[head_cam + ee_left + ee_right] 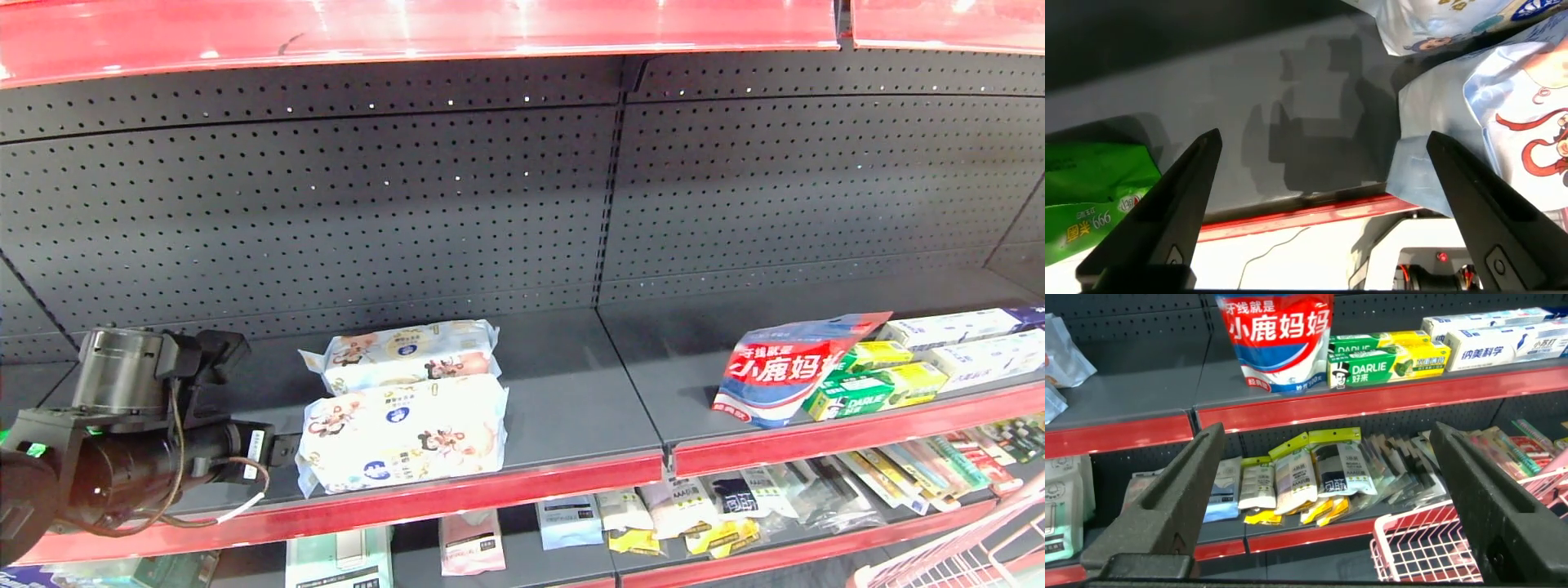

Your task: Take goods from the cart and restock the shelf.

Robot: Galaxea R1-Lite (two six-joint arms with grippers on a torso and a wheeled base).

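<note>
Two white wipe packs with cartoon prints lie on the grey shelf (571, 400), one (404, 433) at the front edge and one (404, 353) behind it. My left arm (122, 445) is at the shelf's left end, its wrist just left of the front pack. My left gripper (1327, 212) is open and empty over bare shelf, with the nearer pack (1519, 139) beside one finger and a green pack (1086, 196) beside the other. My right gripper (1327, 506) is open and empty, facing the shelf front above the pink wire cart (1429, 547).
A red and blue pouch (784, 367) leans on green toothpaste boxes (873, 380), with white boxes (963, 343) further right. Small packets fill the lower shelf (718, 506). The cart's rim (963, 555) shows at bottom right. Bare shelf lies between the wipes and the pouch.
</note>
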